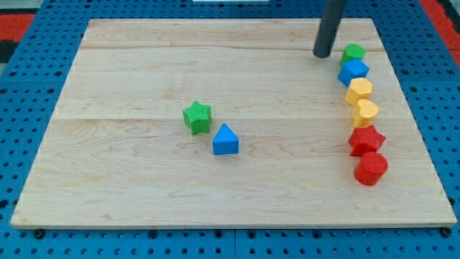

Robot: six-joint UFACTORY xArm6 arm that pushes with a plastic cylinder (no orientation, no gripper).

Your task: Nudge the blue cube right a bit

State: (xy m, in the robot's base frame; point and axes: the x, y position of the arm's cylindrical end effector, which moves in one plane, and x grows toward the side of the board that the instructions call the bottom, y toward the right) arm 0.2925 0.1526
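Observation:
The blue cube sits near the view's right edge of the wooden board, second from the top in a column of blocks. My tip rests on the board just up and to the left of the blue cube, a small gap apart, and left of the green cylinder that touches the cube's top side.
Below the blue cube run a yellow hexagon, a yellow heart-like block, a red star and a red cylinder. A green star and a blue triangle sit near the board's middle.

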